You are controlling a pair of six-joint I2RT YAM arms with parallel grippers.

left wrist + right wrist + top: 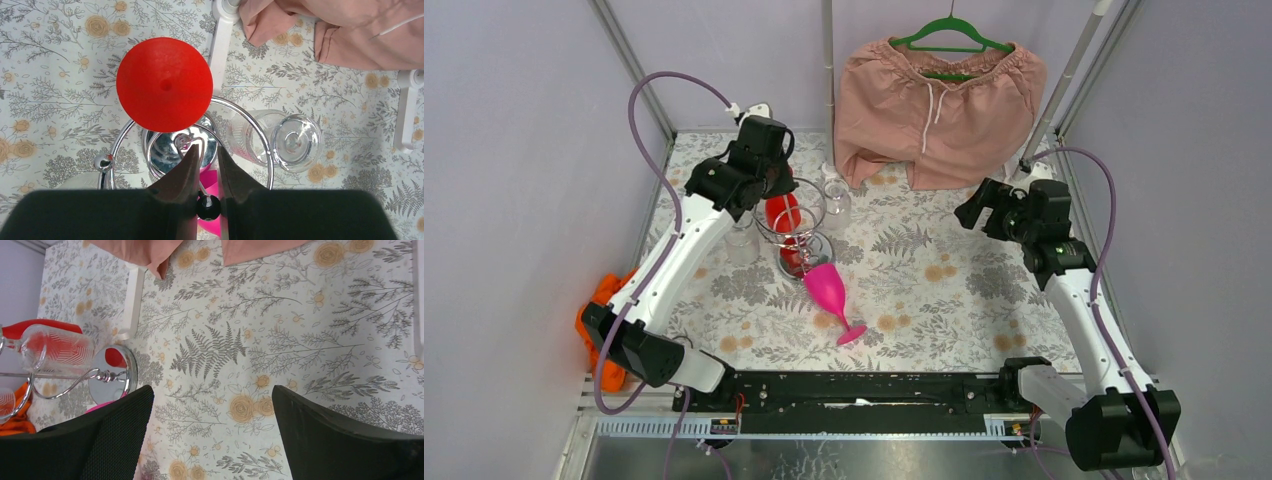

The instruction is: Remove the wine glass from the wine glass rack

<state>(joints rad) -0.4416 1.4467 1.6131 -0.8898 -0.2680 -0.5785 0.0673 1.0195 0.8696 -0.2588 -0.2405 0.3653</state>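
The chrome wine glass rack [798,228] stands at the back left of the floral table. A red wine glass [782,212] and a clear wine glass [835,200] hang from its ring, and another clear glass [742,243] is at its left. A pink wine glass [827,290] lies on its side on the table in front of the rack. My left gripper [769,190] is above the rack. In the left wrist view it [209,150] is nearly closed around the dark knob [207,207] on top of the post, above the red glass [164,85] and the clear glass [280,137]. My right gripper [984,210] is open and empty [212,392] over bare table.
Pink shorts [934,100] hang on a green hanger at the back. An orange cloth [599,300] lies off the table's left edge. White frame feet [222,40] stand behind the rack. Purple walls and metal posts enclose the table.
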